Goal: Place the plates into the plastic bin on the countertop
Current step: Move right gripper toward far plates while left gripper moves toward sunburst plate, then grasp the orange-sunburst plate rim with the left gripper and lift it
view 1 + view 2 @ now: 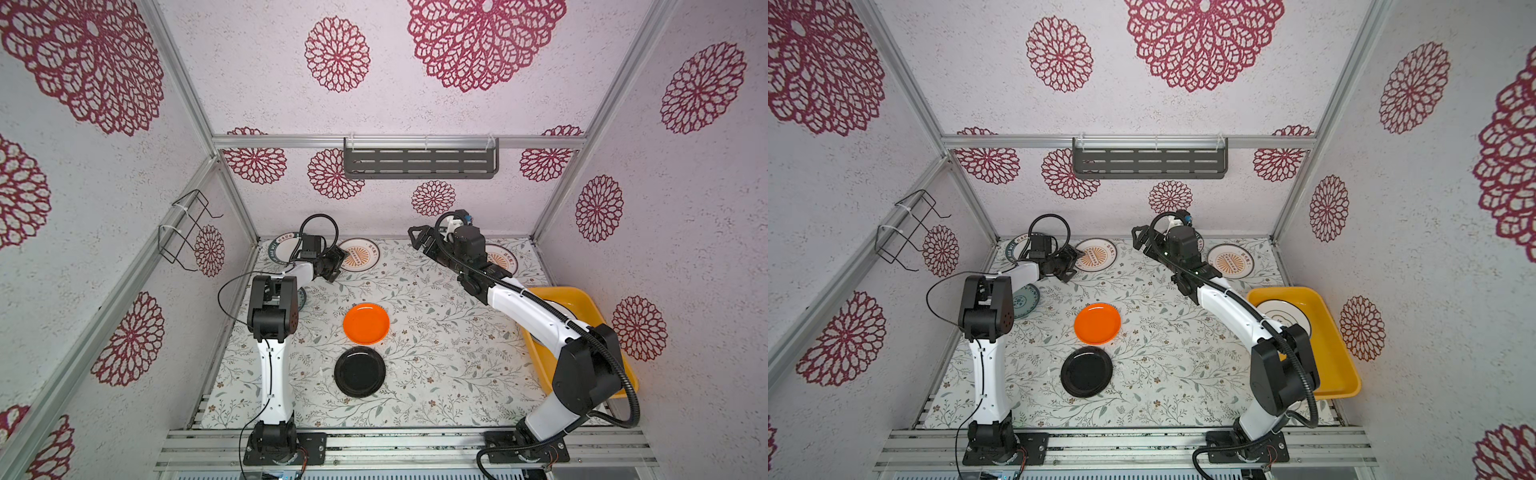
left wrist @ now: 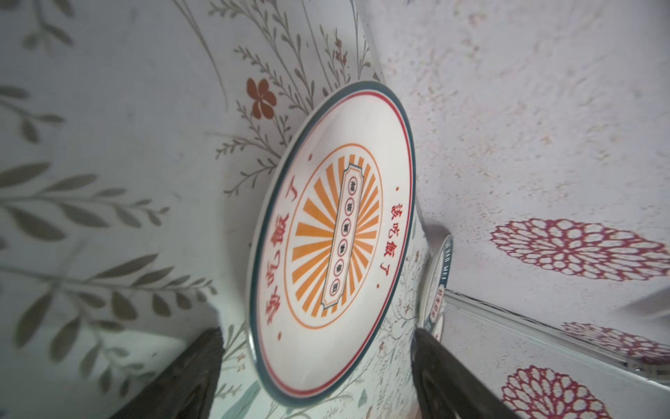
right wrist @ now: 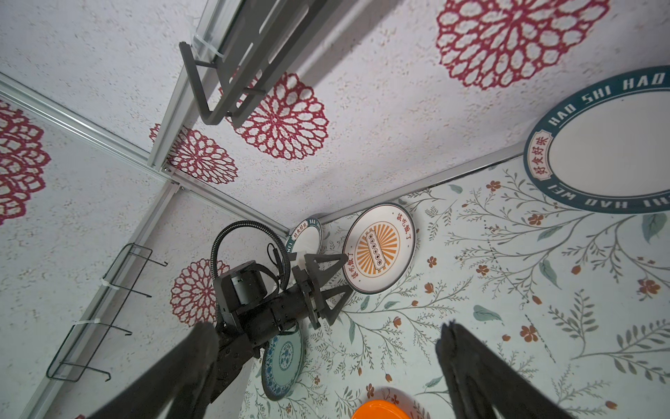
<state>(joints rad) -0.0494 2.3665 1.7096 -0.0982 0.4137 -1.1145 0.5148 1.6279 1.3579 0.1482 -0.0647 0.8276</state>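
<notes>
Plate, round, glossy, sunburst-printed, near spread left end effector; contact unclear.

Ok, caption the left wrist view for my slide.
Open left gripper frames the sunburst plate on the countertop.

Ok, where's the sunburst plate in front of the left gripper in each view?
In a top view: sunburst plate at the back, left of middle.
In a top view: same spot.
Left wrist: centre.
Right wrist: middle, beside left gripper.
Shared landmark: teal-rimmed corner plate.
</notes>
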